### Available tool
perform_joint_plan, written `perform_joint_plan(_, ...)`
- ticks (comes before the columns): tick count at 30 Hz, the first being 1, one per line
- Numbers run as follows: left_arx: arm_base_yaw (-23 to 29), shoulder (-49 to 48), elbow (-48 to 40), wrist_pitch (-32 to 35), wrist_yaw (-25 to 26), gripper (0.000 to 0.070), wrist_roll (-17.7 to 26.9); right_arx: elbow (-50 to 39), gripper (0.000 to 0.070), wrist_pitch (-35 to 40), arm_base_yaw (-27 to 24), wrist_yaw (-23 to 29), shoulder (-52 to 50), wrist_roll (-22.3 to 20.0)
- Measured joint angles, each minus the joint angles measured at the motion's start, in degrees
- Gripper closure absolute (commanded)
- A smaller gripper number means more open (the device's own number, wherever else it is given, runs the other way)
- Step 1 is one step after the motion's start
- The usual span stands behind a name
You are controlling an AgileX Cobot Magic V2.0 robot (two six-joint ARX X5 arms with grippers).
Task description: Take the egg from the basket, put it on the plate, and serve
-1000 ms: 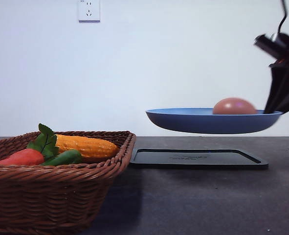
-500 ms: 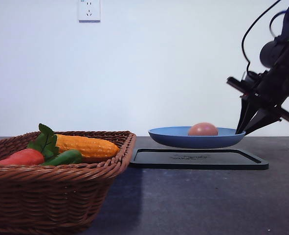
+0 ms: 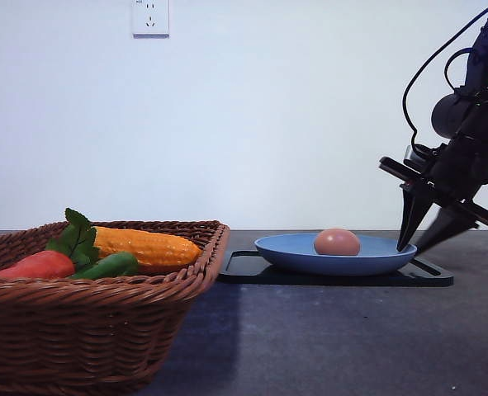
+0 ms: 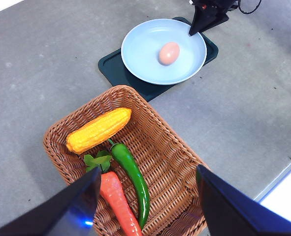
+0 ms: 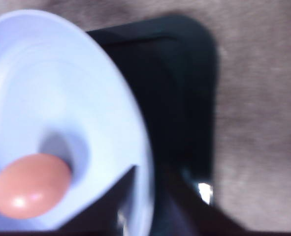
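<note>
The pinkish-brown egg (image 3: 337, 242) (image 4: 168, 53) (image 5: 29, 184) lies in the light-blue plate (image 3: 285, 247) (image 4: 140, 54) (image 5: 61, 73). The plate rests on the black tray (image 3: 432, 273) (image 4: 111, 71) (image 5: 184, 88). My right gripper (image 3: 409, 247) (image 4: 192, 30) (image 5: 145, 206) is at the plate's right rim, its fingers a little apart with the rim between them. At the near left stands the wicker basket (image 3: 78, 330) (image 4: 175, 147). High above it, my left gripper (image 4: 148, 169) hangs open with nothing in it.
The basket holds a yellow corn cob (image 3: 144, 246) (image 4: 98, 130), an orange-red carrot (image 3: 37, 265) (image 4: 116, 201) and a green pepper (image 3: 107, 266) (image 4: 133, 179). Bare grey tabletop (image 4: 234, 108) lies between the basket and the table's edge. A wall socket (image 3: 150, 16) is on the back wall.
The plate with the egg has come down from the air and away from the camera onto the black tray. My right gripper came down with it, and its fingertips now stand slightly apart.
</note>
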Motion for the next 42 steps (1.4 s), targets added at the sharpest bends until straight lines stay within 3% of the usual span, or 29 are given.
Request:
perform_joint_plan(7,-0.01,0.08,0.0,0.37,-0.09,0.0325,-0.15,0.11,0.0408,-0.52,-0.56,0.27,-0.6,-0.57)
perform_joint_plan(12,0.0,0.42,0.0,2.13,-0.17,0.0346,0.04,0.11,0.0425,-5.72,-1.42,0.3,-6.16,-1.28)
perform_joint_plan(16,0.0,1.92,0.0,3.17,-1.41,0.0454,0.97,0.16,0.0519,-10.85,-1.75,0.39,-13.07,-2.03)
perform_joint_plan(20,0.96,4.78,0.0,3.78,-5.0,0.0677,2.8,0.17,0.0634,-16.13,-0.05,1.35,-19.29,-4.34)
perform_joint_plan(23,2.92,7.02,0.0,3.9,-5.55,0.07,4.47,0.09,0.07,-19.5,3.94,5.16,-24.49,-7.21)
perform_joint_plan(26,5.72,8.6,-0.1,4.93,-5.55,0.07,5.68,-1.29,0.07,-20.07,8.61,11.28,-30.61,-9.1)
perform_joint_plan(30,11.08,8.37,-1.56,7.34,-5.65,0.07,6.47,-7.03,0.07,-15.74,14.94,19.33,-39.87,-9.99)
perform_joint_plan(34,15.96,4.74,-7.18,11.67,-4.63,0.07,6.53,-16.97,0.07,-6.75,21.36,23.99,-50.02,-10.18)
perform_joint_plan(42,20.14,-11.08,-28.79,30.32,-2.28,0.07,5.97,-38.27,0.07,11.42,30.61,33.91,-69.35,-10.32)
